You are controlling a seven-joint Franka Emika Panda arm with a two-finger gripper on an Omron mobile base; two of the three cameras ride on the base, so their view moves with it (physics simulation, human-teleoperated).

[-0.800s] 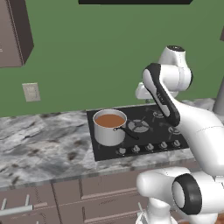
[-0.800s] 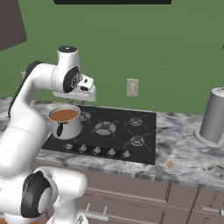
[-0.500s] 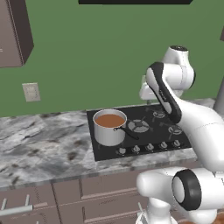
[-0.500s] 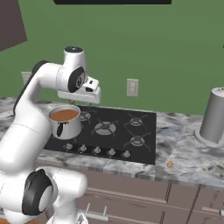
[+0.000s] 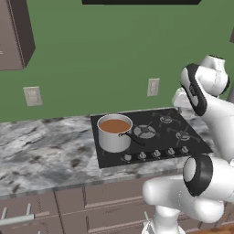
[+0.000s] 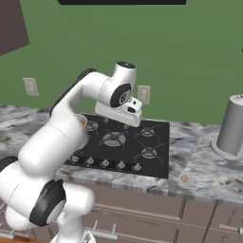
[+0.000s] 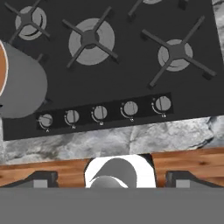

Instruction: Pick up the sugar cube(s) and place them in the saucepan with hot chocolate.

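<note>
Gripper (image 7: 112, 179) is hanging above the black cooktop (image 6: 124, 142), looking straight down. Fingers (image 7: 41, 179) are standing wide apart, holding nothing, nothing between them.

In the hand view, the two tips are sitting at the bottom edge over the wooden floor. Just past the tips is lying the marble counter edge (image 7: 175, 135), then the row of five stove knobs (image 7: 100, 113), then the burners further out.

Saucepan with hot chocolate (image 5: 114, 133) is sitting on the front left burner. In the hand view it is showing above the left fingertip, cut off by the frame edge (image 7: 19, 87); brown liquid is just showing at the rim. Black handle is pointing toward the middle of the cooktop in the left base view. Not touching the fingers.

Sugar cube (image 6: 184, 178) is lying on the marble counter just to the right of the cooktop near the front edge, well apart from the gripper and from the saucepan.

A grey cylindrical canister (image 6: 231, 128) is standing at the far right of the counter.
</note>
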